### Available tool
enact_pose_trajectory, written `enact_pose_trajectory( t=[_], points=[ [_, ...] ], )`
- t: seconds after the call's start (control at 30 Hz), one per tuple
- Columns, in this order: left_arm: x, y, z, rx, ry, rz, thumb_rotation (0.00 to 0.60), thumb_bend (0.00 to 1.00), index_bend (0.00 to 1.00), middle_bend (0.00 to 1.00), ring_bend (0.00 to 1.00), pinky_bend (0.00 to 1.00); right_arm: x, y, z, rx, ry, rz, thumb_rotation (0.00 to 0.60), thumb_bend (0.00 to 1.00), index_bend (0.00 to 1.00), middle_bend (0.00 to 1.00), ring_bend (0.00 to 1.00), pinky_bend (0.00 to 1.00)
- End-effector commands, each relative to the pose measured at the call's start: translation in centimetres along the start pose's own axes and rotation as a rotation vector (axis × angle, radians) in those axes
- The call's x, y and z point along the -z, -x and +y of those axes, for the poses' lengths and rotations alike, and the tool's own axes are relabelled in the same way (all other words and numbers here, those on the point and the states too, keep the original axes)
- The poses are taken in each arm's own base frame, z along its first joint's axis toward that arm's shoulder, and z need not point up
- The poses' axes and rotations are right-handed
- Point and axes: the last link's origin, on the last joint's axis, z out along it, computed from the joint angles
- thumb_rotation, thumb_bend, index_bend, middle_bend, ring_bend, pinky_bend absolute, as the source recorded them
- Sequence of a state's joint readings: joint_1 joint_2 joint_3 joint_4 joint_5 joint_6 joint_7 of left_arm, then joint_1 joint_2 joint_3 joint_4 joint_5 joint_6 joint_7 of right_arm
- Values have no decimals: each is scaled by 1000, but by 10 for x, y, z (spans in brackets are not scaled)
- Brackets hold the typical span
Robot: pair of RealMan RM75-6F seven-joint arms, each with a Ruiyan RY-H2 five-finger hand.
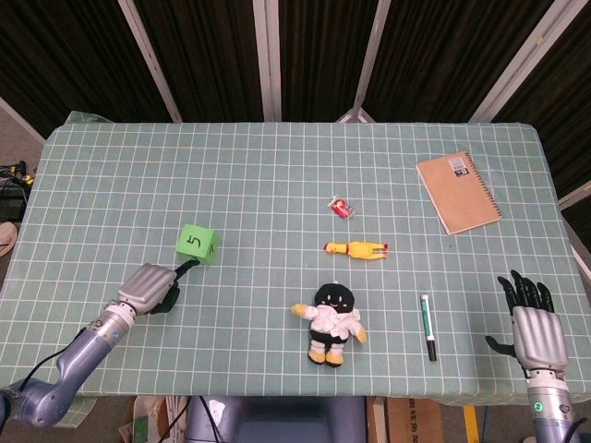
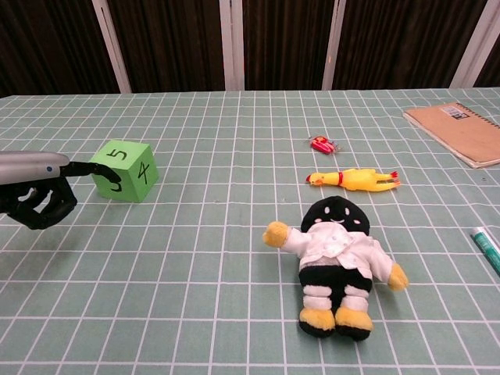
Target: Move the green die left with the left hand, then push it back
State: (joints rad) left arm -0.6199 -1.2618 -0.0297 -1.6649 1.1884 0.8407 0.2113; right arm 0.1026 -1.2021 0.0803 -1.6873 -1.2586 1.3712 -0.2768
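Note:
The green die sits on the left part of the table, showing a 5 on top and a 3 on its front face. My left hand lies just left of it, one finger stretched out and touching the die's front side, the other fingers curled under. It holds nothing. My right hand hovers over the table's front right corner, fingers apart and empty; the chest view does not show it.
A plush doll lies in the front middle. Behind it are a yellow rubber chicken and a small red toy. A marker and a brown notebook lie to the right.

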Motion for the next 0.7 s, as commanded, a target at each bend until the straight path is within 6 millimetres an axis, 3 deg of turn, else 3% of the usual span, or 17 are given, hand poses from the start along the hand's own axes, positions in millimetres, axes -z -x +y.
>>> enact_pose_trajectory(
  t=[0.03, 0.2, 0.27, 0.4, 0.53, 0.7],
  points=[
    [3, -3, -3, 0, -10, 12, 600, 836, 98, 717, 605, 732, 0, 0, 1, -2, 2, 1, 600, 153, 124, 12, 55, 25],
    [25, -10, -8, 18, -21, 46, 600, 799, 98, 628, 532, 699, 0, -1, 1, -4, 6, 3, 600, 153, 124, 12, 55, 25],
    [42, -15, -10, 31, -20, 71, 600, 751, 98, 528, 440, 615, -1, -1, 1, -5, 6, 3, 600, 153, 124, 12, 55, 25],
    [95, -20, -25, 5, -55, 169, 600, 683, 99, 365, 265, 393, 1, -1, 0, -5, -1, 0, 600, 154, 124, 12, 55, 25],
    [129, -15, -41, 6, -143, 299, 600, 672, 114, 290, 181, 287, 2, -3, -2, -4, -13, 3, 600, 153, 124, 12, 55, 25],
    [147, 6, -64, -7, -259, 435, 600, 655, 120, 216, 106, 206, 5, -7, -3, -15, -49, 11, 600, 153, 124, 12, 55, 25]
  ],
)
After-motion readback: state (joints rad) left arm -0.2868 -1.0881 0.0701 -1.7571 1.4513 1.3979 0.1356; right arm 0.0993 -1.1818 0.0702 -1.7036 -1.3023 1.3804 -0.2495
